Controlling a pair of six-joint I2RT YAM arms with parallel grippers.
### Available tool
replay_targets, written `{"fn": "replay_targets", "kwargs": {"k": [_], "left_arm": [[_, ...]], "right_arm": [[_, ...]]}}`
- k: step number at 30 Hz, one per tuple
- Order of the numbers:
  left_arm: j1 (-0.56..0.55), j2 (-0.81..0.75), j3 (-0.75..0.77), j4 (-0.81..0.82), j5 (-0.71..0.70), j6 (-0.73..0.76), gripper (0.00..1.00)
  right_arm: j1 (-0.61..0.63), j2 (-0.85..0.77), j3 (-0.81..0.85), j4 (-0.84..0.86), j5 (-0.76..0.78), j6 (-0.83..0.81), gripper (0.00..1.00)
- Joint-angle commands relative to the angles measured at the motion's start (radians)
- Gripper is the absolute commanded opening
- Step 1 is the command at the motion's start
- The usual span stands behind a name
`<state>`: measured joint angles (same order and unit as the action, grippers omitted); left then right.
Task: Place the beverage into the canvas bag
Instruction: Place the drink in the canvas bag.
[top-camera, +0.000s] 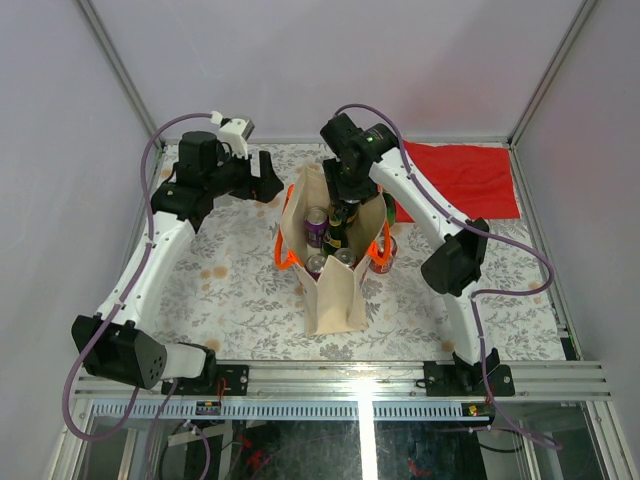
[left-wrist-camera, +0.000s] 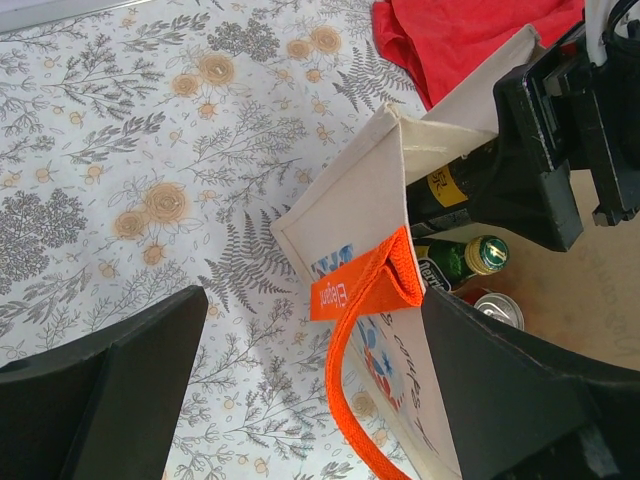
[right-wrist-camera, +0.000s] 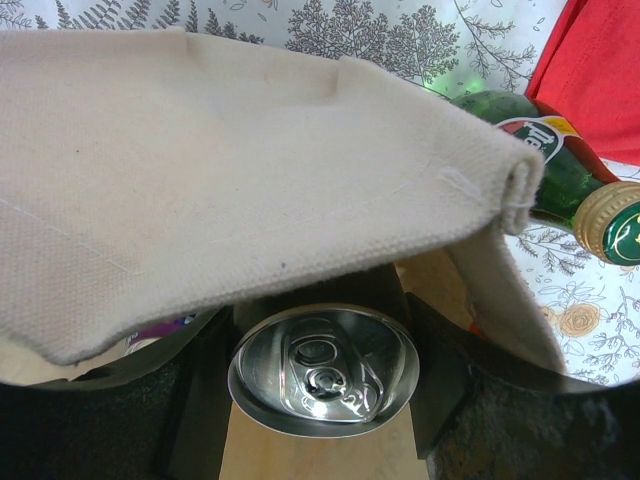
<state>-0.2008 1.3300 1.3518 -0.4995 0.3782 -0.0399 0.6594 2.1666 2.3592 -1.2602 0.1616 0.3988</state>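
Observation:
The canvas bag (top-camera: 335, 300) stands open at mid-table, beige with orange handles (top-camera: 285, 258). My right gripper (top-camera: 345, 205) reaches down into its mouth. In the right wrist view it (right-wrist-camera: 323, 372) is shut on a silver-topped beverage can (right-wrist-camera: 323, 368), under the bag's folded rim (right-wrist-camera: 250, 170). Other cans (top-camera: 317, 228) and a green bottle (left-wrist-camera: 470, 258) sit inside. My left gripper (top-camera: 265, 180) is open at the bag's far left corner. The bag's wall (left-wrist-camera: 350, 215) and orange handle (left-wrist-camera: 365, 290) lie beyond its spread fingers (left-wrist-camera: 310, 330), untouched as far as I can see.
A flat red cloth (top-camera: 465, 175) lies at the back right of the floral tablecloth (top-camera: 230, 280). A red can (top-camera: 383, 255) shows at the bag's right side by the other handle. A green bottle (right-wrist-camera: 560, 190) shows past the bag's rim. Enclosure walls stand all round.

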Motion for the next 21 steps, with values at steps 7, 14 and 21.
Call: {"fn": "replay_targets", "kwargs": {"k": [7, 14, 21], "left_arm": [[0.010, -0.028, -0.033, 0.073, 0.012, 0.009, 0.89], [0.015, -0.027, -0.033, 0.081, 0.018, 0.013, 0.89], [0.018, -0.030, -0.036, 0.079, 0.018, 0.027, 0.89]], "right_arm": [[0.003, 0.010, 0.014, -0.008, -0.010, -0.022, 0.00], [0.005, 0.042, 0.007, -0.009, -0.008, -0.026, 0.00], [0.004, 0.059, -0.022, 0.009, -0.019, -0.028, 0.00]]}}
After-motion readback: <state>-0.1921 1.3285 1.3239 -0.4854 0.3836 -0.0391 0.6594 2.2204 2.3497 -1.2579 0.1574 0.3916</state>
